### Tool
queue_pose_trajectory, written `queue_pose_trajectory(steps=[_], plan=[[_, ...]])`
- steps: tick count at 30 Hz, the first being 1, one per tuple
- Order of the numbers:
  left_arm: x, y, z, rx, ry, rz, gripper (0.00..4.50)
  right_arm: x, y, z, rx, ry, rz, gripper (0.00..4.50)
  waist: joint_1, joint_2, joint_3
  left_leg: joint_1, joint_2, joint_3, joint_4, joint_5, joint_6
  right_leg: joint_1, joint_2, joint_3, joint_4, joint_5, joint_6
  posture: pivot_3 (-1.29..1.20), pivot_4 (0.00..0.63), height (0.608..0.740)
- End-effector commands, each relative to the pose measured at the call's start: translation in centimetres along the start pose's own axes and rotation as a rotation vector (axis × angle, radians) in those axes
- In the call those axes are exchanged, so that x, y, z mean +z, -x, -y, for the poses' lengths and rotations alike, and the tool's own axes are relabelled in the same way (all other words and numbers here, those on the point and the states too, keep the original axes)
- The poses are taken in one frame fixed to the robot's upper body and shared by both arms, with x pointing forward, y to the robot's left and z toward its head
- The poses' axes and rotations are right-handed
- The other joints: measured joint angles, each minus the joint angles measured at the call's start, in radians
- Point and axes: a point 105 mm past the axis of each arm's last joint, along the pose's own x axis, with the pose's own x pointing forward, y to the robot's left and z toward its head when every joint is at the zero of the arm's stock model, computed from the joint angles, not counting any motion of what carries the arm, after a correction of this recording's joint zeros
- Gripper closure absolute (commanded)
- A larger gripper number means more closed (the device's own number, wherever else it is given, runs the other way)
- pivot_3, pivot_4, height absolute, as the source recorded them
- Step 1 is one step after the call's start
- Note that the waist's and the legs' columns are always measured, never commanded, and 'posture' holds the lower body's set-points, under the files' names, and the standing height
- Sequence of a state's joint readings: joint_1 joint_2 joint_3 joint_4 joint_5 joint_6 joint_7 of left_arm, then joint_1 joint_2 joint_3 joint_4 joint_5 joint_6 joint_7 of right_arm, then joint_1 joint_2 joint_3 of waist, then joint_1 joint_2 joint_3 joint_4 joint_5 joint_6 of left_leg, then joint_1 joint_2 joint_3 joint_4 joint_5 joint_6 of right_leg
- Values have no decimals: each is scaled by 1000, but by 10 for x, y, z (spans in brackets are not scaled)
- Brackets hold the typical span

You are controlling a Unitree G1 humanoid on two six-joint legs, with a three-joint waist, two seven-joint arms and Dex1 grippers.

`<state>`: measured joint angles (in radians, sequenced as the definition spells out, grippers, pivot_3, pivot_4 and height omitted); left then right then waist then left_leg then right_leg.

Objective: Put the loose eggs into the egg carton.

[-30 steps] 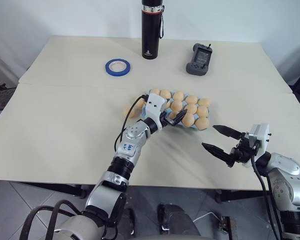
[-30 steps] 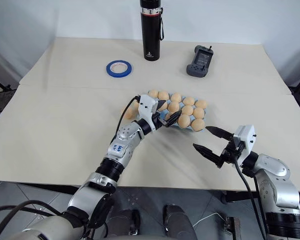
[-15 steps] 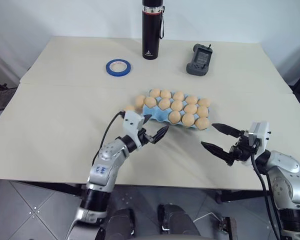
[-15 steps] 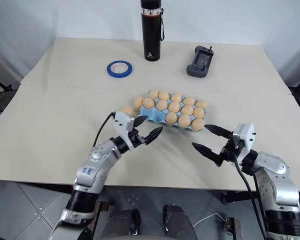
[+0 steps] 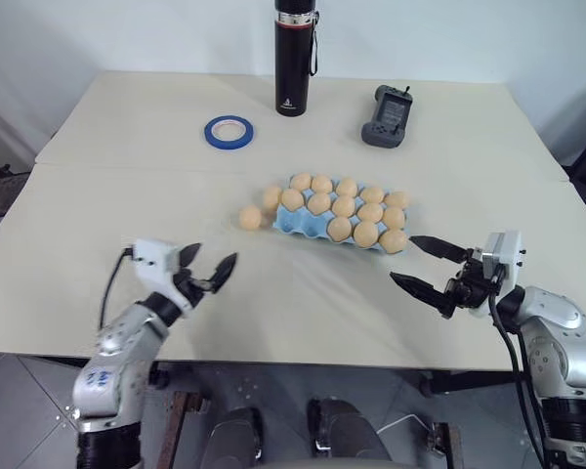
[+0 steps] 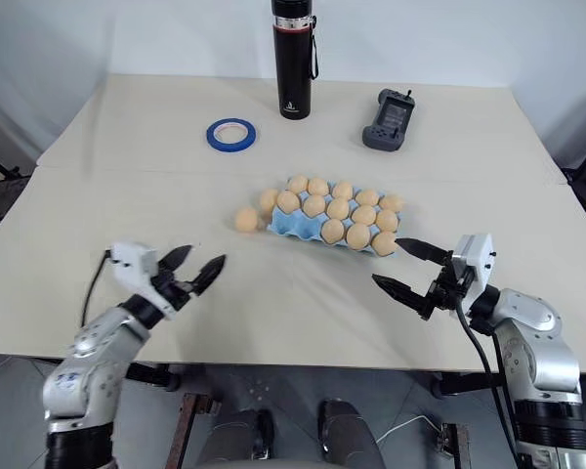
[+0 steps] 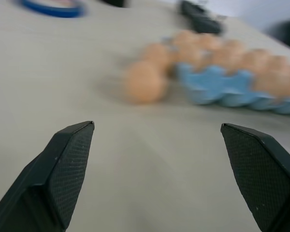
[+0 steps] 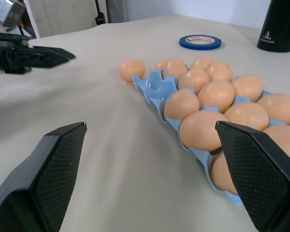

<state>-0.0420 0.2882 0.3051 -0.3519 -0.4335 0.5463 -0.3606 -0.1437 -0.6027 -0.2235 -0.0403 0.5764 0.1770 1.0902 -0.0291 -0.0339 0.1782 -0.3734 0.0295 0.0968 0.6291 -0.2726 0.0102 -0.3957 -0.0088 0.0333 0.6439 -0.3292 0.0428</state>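
Left end effector (image 5: 205, 273) now pulled well back from the egg carton (image 5: 303, 223), out near the bench's (image 5: 98, 195) front-left edge, fingers spread wide and carrying nothing. A second ago right up against the carton's near-left end; half a second ago already halfway out; now well clear. Looks like a release just completed and a retreat under way.

Right end effector (image 5: 425, 264) parked beside the carton's right end, over the front-right part of the bench, fingers spread, empty, unmoved across the same stretch.

Carton sitting mid-bench, light blue, cups nearly all topped with tan eggs. From the right wrist view, two cups at the near-left corner visibly empty. One loose egg (image 5: 250, 217) lying on the bench just beside the carton's left end, apart from it. Another egg (image 5: 272, 197) at the carton's back-left corner, hard to say whether seated in a cup or resting against the rim.

Judging from that: task close to done but not finished. At least one egg left to collect, two open cups waiting right beside it. Left side best placed for the pick.

Blue tape roll (image 5: 229, 130), black bottle (image 5: 293, 57) and a dark handheld device (image 5: 386, 115) along the far edge, untouched.
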Motion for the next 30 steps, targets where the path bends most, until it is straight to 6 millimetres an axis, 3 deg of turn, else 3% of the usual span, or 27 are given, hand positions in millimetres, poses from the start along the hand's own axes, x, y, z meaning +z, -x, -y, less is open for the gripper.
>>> queue_pose_trajectory(steps=[1, 8, 21, 30], plan=[[5, 10, -1, -18, -9, 3, 23, 8, -1, 0, 16, 28, 10, 0, 0, 0, 0, 0, 0, 0, 0, 0, 0, 0, 0, 0, 0, 0, 0, 0, 150, 740], [11, 4, -2, -83, -57, -19, 23, 9, -2, 3, 13, 35, 10, 0, 1, 0, 0, -1, 0, 0, -2, -1, -1, 0, -1, -1, -2, -1, -1, 0, 150, 740], [18, -83, 1, -167, -158, 23, 23, 10, -2, 4, 5, 43, 0, 0, 2, 2, 2, -1, 1, 0, -2, -2, -2, -2, 0, -2, -2, -1, -1, 0, 150, 740], [17, -116, 8, -237, -197, 30, 23, 11, 1, 5, -7, 45, -9, 0, 1, 2, 2, -2, 0, 0, 0, -2, -1, -1, 0, -2, -1, -1, 0, 0, 150, 740]])
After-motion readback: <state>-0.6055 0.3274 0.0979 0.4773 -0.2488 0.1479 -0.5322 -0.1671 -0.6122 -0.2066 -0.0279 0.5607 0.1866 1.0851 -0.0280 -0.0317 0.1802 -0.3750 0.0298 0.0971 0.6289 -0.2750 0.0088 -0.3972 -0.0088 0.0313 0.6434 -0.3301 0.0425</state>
